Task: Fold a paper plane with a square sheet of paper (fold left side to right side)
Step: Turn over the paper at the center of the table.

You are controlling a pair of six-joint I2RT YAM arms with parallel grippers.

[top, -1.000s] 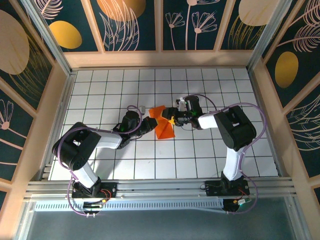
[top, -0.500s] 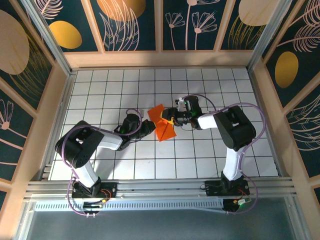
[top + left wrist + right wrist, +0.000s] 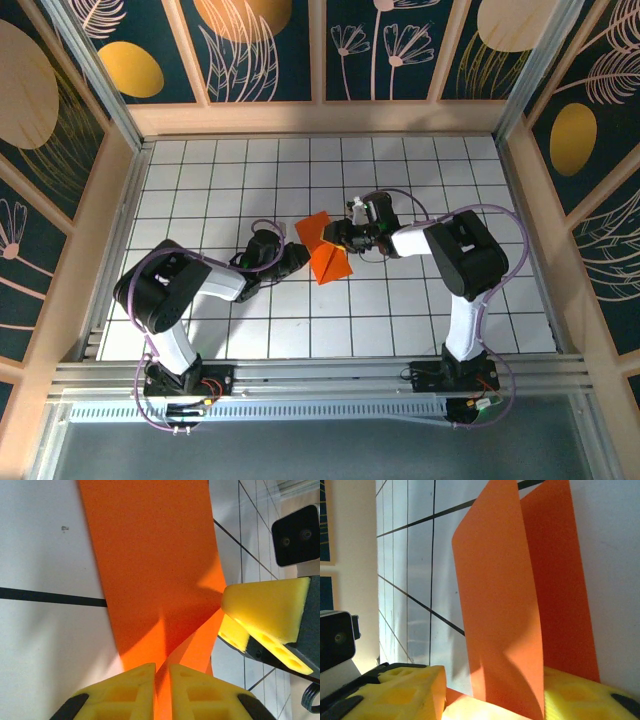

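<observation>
The square sheet of paper (image 3: 322,250) is bright orange and lies as a creased wedge on the grid floor at mid-table, with one flap (image 3: 495,605) standing up. My left gripper (image 3: 299,256) comes in from the left. Its yellow fingers (image 3: 125,690) are slightly apart at the paper's (image 3: 150,555) left edge, where two layers meet. My right gripper (image 3: 338,237) reaches in from the right, its jaws (image 3: 492,676) apart around the raised flap. The flap leans on the right-hand pad (image 3: 585,697) and stands off the other. The paper plane is not finished yet.
White gridded floor (image 3: 400,300) spreads all round the paper. Wooden walls (image 3: 320,118) enclose the back and both sides. Both arms meet at the paper, and the right gripper's yellow pads (image 3: 265,605) sit close to my left fingers.
The right gripper's jaws have narrowed around the raised flap and shifted slightly left. The left gripper stays at the paper's left edge, its fingers slightly further apart.
</observation>
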